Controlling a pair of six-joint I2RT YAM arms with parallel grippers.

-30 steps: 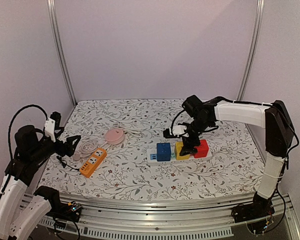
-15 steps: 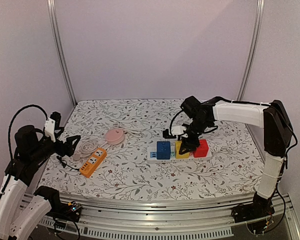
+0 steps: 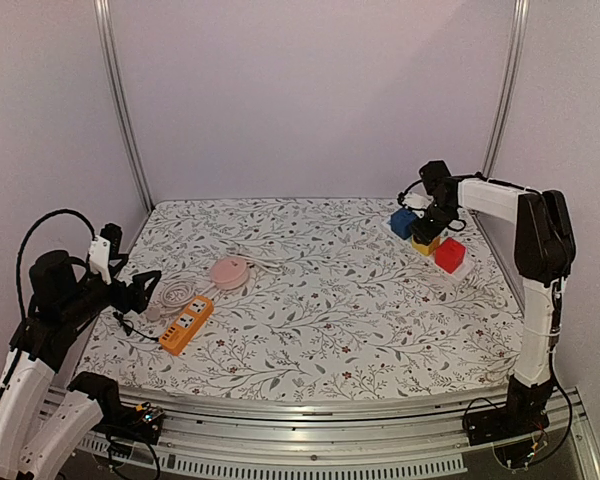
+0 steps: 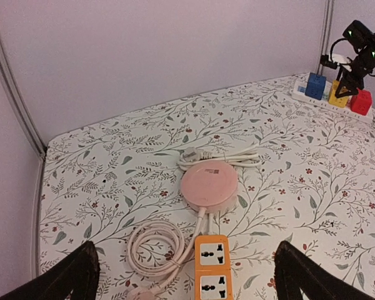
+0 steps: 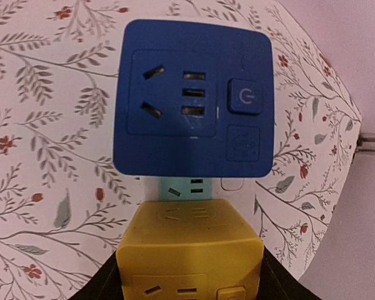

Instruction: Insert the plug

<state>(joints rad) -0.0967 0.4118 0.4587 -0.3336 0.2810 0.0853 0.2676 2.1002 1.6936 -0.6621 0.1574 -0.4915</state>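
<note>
Right hand (image 3: 429, 228) is reaching to the far-right corner, well right of and behind the pink round socket hub (image 4: 209, 185), and is gripping the yellow cube socket (image 5: 190, 250). In the right wrist view its dark fingers (image 5: 106, 284) are pressing on both sides of that cube. The yellow cube socket is sitting on a white strip base (image 4: 300, 92) between a blue cube socket (image 5: 194, 106) and a red cube socket (image 3: 448, 254). The row is lying far right of the hub, close to the wall. Left hand (image 4: 186, 262) is hanging open with its fingers spread wide and nothing between them. It is hovering off the near-left edge of the floral surface (image 3: 360, 310), left of and nearer than the hub. White plug (image 4: 189, 154) is lying flat on the surface just behind the hub, touching no hand. Its white cord (image 4: 237, 157) is looping along the hub's far side. Orange power strip (image 4: 212, 270) is lying just in front of the hub with its socket faces up. A coiled pale cable (image 4: 155, 247) is sitting in front of and left of the hub, right beside the orange power strip. Can't tell what the coil's loose end is plugging into.
</note>
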